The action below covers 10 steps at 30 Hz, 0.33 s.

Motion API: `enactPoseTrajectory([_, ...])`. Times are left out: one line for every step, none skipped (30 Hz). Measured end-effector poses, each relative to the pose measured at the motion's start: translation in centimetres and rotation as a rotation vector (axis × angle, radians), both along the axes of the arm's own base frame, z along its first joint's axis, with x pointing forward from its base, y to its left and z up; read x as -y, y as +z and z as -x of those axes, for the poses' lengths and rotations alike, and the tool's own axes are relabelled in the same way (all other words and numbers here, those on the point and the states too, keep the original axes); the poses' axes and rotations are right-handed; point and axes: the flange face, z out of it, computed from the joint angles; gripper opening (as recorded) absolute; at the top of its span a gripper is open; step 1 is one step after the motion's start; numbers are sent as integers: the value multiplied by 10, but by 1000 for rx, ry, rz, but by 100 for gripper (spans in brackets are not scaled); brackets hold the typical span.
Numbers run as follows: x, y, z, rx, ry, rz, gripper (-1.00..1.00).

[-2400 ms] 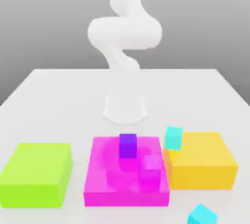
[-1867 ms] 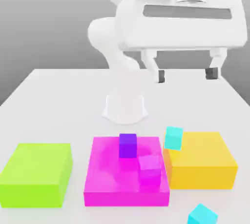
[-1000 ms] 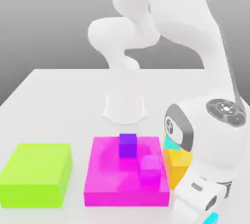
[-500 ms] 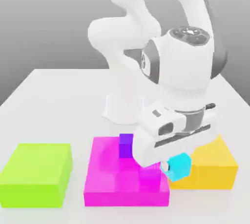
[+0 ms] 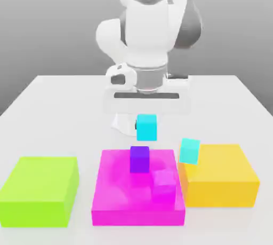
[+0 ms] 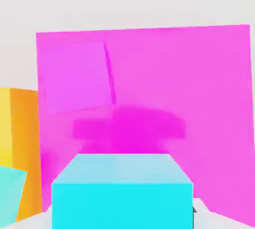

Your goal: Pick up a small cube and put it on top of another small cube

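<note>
Three big blocks in row near table (image 5: 48, 94) front edge: first block (image 5: 40, 189) at exterior view's left, middle block (image 5: 137, 193), third block (image 5: 221, 174) at right. On middle block: purple cube (image 5: 139, 159) toward back, pink cube (image 5: 165, 182) nearer front-right. Turquoise cube (image 5: 189, 150) on third block's back-left corner. Cyan cube (image 5: 146, 127) in air above purple cube, apart from it.
</note>
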Motion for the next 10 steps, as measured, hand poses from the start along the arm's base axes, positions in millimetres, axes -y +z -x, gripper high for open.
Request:
enactPoseTrajectory([1, -7, 2, 0, -9, 1, -100])
enactPoseTrajectory([2, -15, 2, 0, -14, 1, -100])
enactPoseTrajectory([2, -24, 2, 0, -16, 2, -100])
enactPoseTrajectory([2, -32, 2, 0, -18, 2, -100])
enactPoseTrajectory([2, -41, 3, 0, -18, 3, -100])
enactPoseTrajectory([2, -50, 3, 0, -18, 3, -100])
enactPoseTrajectory([2, -58, 4, 0, -18, 3, 100])
enactPoseTrajectory([2, -58, 4, 0, -18, 3, 100])
enactPoseTrajectory([2, -58, 4, 0, -18, 3, 100])
enactPoseTrajectory([2, -58, 4, 0, -18, 3, 100])
